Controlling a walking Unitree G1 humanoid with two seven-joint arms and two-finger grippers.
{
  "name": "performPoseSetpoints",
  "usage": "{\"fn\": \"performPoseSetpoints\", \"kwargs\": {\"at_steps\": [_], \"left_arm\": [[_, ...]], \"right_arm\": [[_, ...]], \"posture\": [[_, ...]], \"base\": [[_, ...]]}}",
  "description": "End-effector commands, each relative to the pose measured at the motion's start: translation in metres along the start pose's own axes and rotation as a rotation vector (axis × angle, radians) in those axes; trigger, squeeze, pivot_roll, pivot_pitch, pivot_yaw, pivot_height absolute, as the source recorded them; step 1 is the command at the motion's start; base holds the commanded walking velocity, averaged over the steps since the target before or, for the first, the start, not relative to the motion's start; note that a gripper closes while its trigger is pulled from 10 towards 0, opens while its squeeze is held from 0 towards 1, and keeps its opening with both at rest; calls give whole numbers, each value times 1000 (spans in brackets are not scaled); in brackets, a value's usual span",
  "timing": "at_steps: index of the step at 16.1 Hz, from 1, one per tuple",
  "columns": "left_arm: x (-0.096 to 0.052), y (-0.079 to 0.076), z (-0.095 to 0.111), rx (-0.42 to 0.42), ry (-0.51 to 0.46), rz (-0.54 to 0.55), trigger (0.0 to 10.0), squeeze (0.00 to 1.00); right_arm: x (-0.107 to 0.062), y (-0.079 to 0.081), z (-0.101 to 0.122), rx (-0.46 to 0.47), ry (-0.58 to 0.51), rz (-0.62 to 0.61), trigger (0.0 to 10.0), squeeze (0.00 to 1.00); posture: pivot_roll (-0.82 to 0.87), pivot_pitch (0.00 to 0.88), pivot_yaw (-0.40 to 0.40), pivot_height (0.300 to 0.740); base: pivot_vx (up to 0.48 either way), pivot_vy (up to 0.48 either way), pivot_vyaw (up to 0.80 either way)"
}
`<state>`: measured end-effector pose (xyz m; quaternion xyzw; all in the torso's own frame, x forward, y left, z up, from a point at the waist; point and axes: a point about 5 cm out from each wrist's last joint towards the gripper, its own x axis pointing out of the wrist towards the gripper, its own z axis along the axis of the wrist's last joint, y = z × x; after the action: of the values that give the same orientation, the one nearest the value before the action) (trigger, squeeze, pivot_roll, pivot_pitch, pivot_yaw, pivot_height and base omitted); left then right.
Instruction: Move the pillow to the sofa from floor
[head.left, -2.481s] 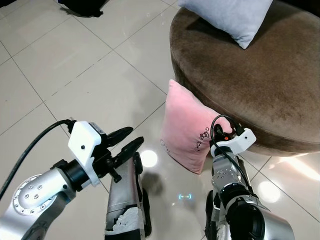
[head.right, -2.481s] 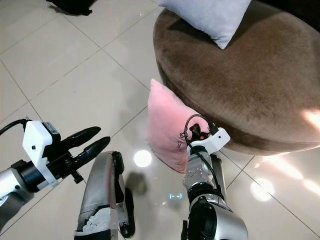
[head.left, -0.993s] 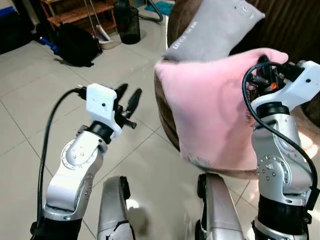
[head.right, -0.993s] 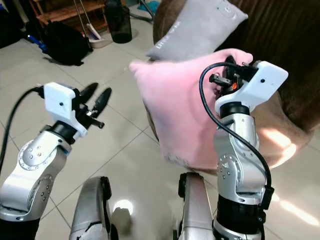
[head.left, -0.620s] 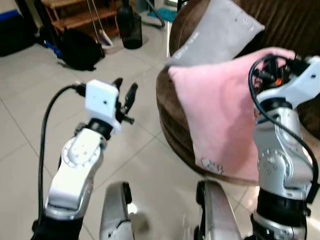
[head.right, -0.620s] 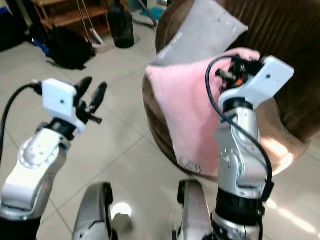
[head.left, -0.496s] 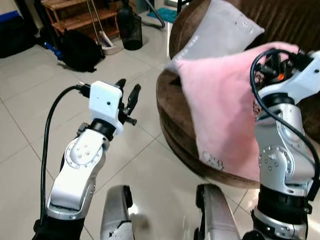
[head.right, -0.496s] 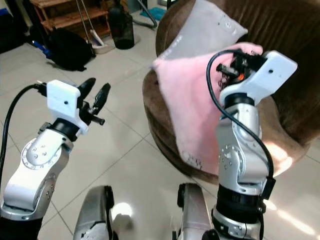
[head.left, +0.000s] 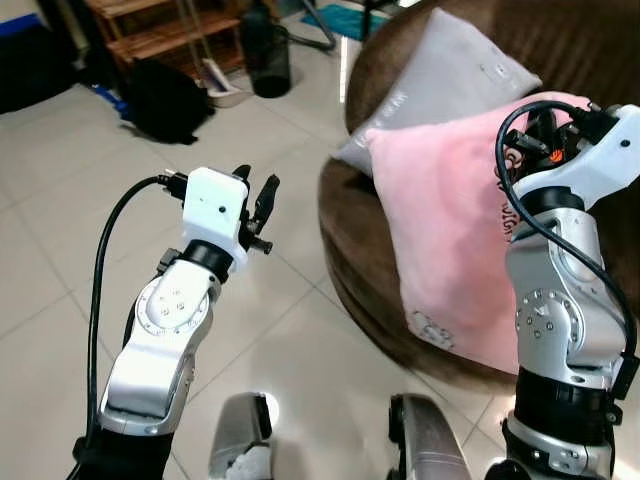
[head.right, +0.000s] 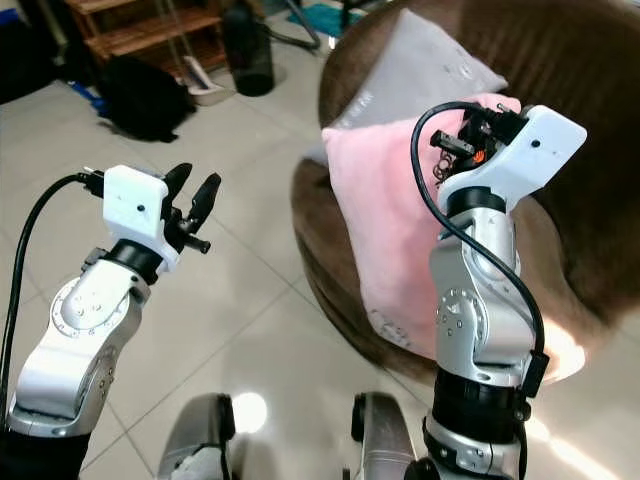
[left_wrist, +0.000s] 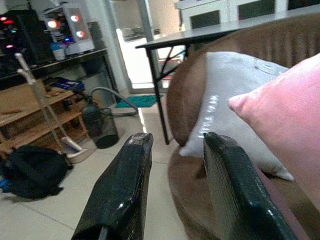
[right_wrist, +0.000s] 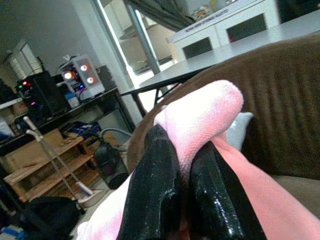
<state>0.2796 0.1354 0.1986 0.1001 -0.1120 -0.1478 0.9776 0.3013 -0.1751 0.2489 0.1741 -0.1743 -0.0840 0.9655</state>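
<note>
— Fingers of the right gripper (right_wrist: 182, 195) were clamped on the top corner of the pink pillow (head.left: 450, 250), weren't they?

— Yes, pinching a fold, with the pillow hanging long axis downward from them, over the sofa's (head.left: 370, 240) front edge and just in front of the grey pillow (head.left: 440, 90).

— And the left gripper (head.left: 255, 195)?

— Spread apart, holding nothing, raised over the floor well to the left. The right was plainly the nearer arm.

— What had changed?

— Half a second earlier the pillow hung nearer the rim; two and a half seconds back it leaned on the floor against the sofa's base.
</note>
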Motion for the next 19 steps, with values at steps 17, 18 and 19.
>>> {"fn": "performPoseSetpoints", "kwargs": {"at_steps": [17,18,19], "left_arm": [[11,2,1,4,-29,-8,10000,0],[11,2,1,3,-31,-11,10000,0],[12,2,1,3,-32,-13,10000,0]], "right_arm": [[-11,-6,-26,-33,103,11,10000,0],[-11,-6,-27,-33,102,9,10000,0],[-11,-7,-27,-32,101,8,10000,0]], "posture": [[-32,0,34,740],[-32,0,34,740],[-30,0,34,740]], "base": [[82,0,-161],[379,0,-800],[382,0,-800]]}}
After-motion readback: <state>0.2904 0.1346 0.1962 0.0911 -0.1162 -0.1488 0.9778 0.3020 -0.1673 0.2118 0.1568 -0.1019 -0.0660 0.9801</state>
